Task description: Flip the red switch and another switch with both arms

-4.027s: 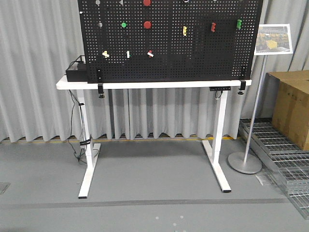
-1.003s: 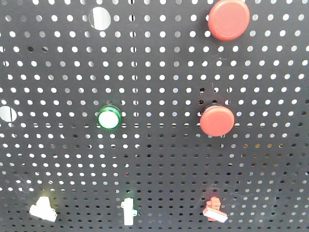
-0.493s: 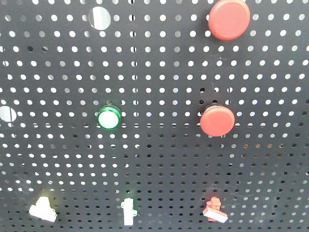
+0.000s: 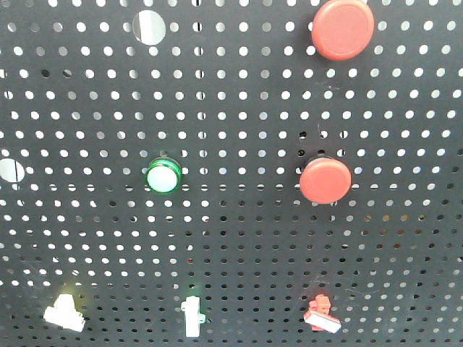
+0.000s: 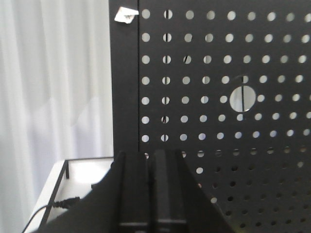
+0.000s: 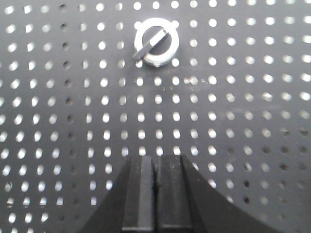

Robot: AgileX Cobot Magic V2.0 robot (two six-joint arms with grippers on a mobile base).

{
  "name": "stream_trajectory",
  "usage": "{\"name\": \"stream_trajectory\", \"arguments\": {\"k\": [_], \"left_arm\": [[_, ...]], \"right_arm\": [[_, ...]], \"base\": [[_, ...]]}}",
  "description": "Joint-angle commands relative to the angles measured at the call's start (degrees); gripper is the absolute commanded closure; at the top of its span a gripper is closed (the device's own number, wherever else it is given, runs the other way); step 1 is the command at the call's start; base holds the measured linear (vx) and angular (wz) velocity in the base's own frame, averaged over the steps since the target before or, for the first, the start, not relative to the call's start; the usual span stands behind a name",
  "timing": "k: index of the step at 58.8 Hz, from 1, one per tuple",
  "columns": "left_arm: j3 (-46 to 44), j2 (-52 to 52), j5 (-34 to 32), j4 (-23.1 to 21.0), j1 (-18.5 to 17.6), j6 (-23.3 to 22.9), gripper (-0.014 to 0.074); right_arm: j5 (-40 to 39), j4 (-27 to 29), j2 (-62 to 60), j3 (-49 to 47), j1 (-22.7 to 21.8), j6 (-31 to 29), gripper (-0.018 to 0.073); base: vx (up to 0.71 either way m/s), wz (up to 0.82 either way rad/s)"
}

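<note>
While the left gripper and right gripper are both closed w/ nothing held, the red switch (white tip down-right) sits at 5 o'clock in front view, pale yellow switch approx 7.

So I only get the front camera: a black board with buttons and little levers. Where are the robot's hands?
Observer: The left gripper is shut. It faces the left edge of the board, with a white curtain beside it.
Operator: And the other one?
Observer: The right gripper is shut too, aimed at the board below a round grey knob.
Operator: Holding anything?
Observer: No, nothing shows between either pair of jaws.
</note>
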Motion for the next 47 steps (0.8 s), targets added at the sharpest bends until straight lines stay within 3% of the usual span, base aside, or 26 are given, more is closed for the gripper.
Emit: {"name": "stream_trajectory", "arguments": {"k": [1,5,9,16,21,22,34,47], "left_arm": [[-2.3,1.7,-2.4,-1.3,-0.4,-0.1,0.0594],[-2.3,3.1,-0.4,-3.1,-1.8,2.2,0.0594],[-2.3,4.9,1.1,-6.8,-4.4,7.8,0.0594],[-2.3,9.5,1.7,-19.5,-10.1,22.5,0.0594],[-2.3,12.9,1.6,-25.7,-12.9,29.9,0.0594],[-2.3,15.6,1.1,-28.5,-14.1,33.7,0.0594],[-1.1,17.6,-3.8,-28.4,-13.6,33.8,0.0594],[4.1,19.1,-4.7,-28.6,-13.6,32.4,0.0594]], "right_arm": [[-5.2,2.4,1.0,-1.8,-0.2,0.3,0.0566],[-3.3,4.0,1.0,-1.8,-0.2,-0.8,0.0566],[-1.2,3.9,1.0,-1.7,-0.2,-2.4,0.0566],[1.7,3.9,1.0,-1.5,-0.2,-4.5,0.0566],[2.8,3.9,1.0,-1.5,-0.2,-4.7,0.0566],[3.2,3.9,1.0,-1.5,-0.2,-5.2,0.0566],[3.5,3.9,1.0,-1.5,-0.2,-5.7,0.0566],[3.6,3.9,1.0,-1.5,-0.2,-6.0,0.0566]], "base": [[0.00,0.00],[0.00,0.00],[0.00,0.00],[0.00,0.00],[0.00,0.00],[0.00,0.00],[0.00,0.00],[0.00,0.00]]}}
